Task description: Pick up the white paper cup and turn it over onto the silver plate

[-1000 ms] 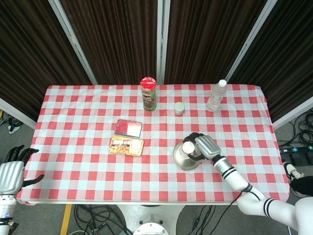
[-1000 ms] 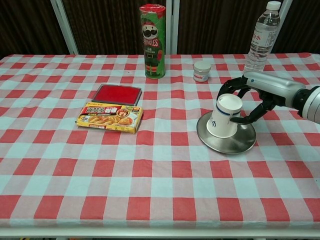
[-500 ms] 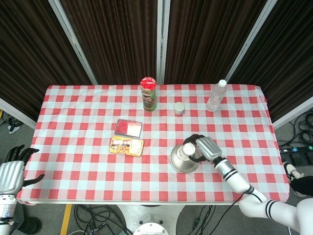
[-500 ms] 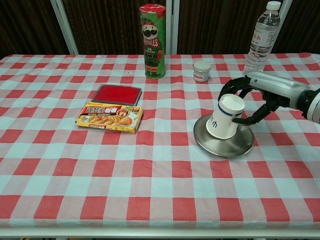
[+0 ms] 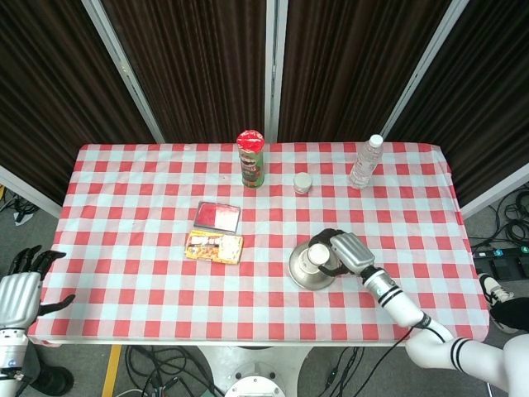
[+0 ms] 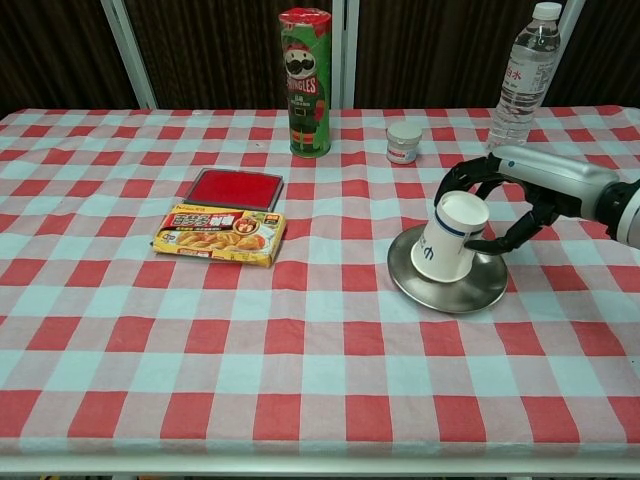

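Checked tablecloth [image 6: 300, 340], near edge bare; right hand [image 6: 505, 200] grasping tilted white paper cup [image 6: 450, 236] on silver plate [image 6: 448, 290].

Bare checked cloth is seen across the lower frame and far left. Centre left is blocked by a snack box [image 6: 219, 236] and red case [image 6: 236, 188]. Upper centre is obstructed by the Pringles can [image 6: 305, 82], small jar [image 6: 404, 141] and water bottle [image 6: 523, 75].

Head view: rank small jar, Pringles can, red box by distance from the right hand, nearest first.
From the right hand:
1. Small jar, behind the hand, slightly to its left in the picture.
2. Pringles can, at the back, middle of the table.
3. Red box, farthest over to the left in the picture.
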Robot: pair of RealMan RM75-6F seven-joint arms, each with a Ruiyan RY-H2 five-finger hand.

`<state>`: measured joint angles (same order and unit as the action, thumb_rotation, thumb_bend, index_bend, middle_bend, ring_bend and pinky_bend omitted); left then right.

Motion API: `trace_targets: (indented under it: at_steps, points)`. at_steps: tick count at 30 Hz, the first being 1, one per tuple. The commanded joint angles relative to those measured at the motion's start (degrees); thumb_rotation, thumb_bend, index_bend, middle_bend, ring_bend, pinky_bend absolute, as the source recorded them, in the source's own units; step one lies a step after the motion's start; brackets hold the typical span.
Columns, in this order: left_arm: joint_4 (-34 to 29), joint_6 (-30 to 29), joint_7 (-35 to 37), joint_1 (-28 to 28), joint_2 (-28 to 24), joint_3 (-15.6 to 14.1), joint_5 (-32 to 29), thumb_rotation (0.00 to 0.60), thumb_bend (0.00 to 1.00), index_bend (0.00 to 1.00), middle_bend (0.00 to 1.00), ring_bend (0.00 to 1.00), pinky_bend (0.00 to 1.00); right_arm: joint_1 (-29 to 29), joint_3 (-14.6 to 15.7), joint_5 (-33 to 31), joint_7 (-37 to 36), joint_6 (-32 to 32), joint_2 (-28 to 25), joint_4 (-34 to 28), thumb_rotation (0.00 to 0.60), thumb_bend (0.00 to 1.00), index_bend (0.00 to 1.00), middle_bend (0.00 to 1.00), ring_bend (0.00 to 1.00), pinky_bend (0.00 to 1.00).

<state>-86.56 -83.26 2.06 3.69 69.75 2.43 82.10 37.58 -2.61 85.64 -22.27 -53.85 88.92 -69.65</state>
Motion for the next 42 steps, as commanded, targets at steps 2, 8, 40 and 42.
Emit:
trace_targets:
  at_steps: [2, 8, 40, 42]
  points:
    - [-0.03, -0.02, -0.04, -0.04, 0.06, 0.0, -0.06, 0.6, 0.0, 0.25, 0.23, 0.1, 0.09, 0.29, 2.35, 3.69, -1.96, -0.32, -1.84, -3.5, 0.6, 0.29, 0.54, 0.33, 0.21, 0.27]
    - [0.0, -0.18, 0.01, -0.11, 0.02, -0.06, 0.16, 0.6, 0.0, 0.25, 0.23, 0.1, 0.09, 0.71, 1.37, 1.78, -1.1, 0.8, -1.66, -2.03, 0.6, 0.29, 0.54, 0.33, 0.21, 0.27]
    - [0.65, 0.19, 0.84, -0.1, 0.35, -0.08, 0.17, 0.6, 0.0, 0.25, 0.23, 0.1, 0.09, 0.74, 2.54, 3.56, -3.48, -0.96, -0.85, 0.1, 0.6, 0.3, 0.54, 0.35, 0.22, 0.27]
    - [0.6, -0.02, 0.85, -0.26, 0.33, -0.13, 0.18, 0.6, 0.0, 0.25, 0.23, 0.1, 0.09, 0.97, 1.61, 2.25, -3.06, -0.33, 0.03, 1.6, 0.6, 0.3, 0.54, 0.34, 0.22, 0.27]
